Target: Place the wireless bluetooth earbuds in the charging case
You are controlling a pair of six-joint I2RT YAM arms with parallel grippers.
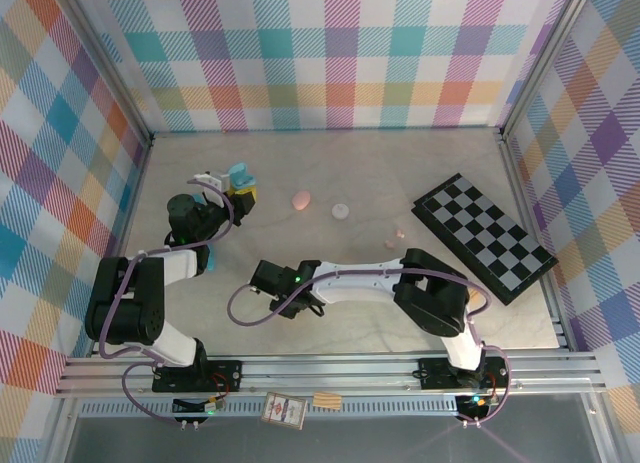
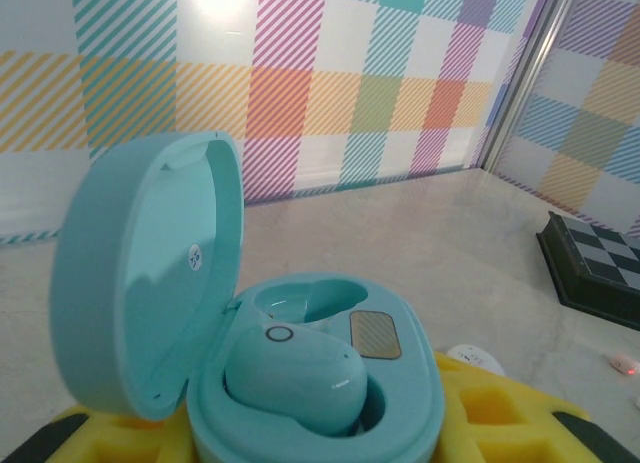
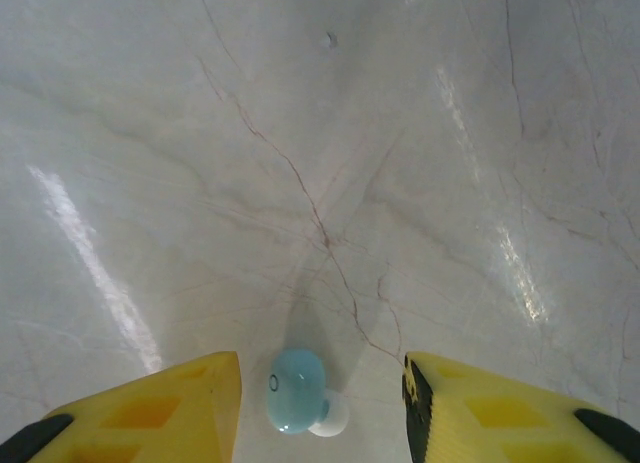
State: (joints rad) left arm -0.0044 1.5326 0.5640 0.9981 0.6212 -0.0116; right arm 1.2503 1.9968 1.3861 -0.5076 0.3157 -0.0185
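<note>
Where the case [image 2: 140,283] is: in the left gripper [image 1: 240,190], at the back left of the table [image 1: 400,163], with its lid tipped open to the left.
Left gripper: closed tight on the case, with a yellow finger on each side.
Teal tucked earbud [image 2: 295,378]: it lies in the near hole, its long way goes left to right, and its round back faces up.
Teal loose earbud [image 3: 293,388]: it lies on the table between the fingers of the right gripper [image 3: 322,378] and touches neither. Its long way points away from the camera, and its white tip [image 3: 330,415] pokes toward the right finger.
Right gripper: low over the table, fingers apart, holding nothing.
Farther off: pink case [image 1: 301,199], white case [image 1: 341,211], checkerboard [image 1: 485,235].
</note>
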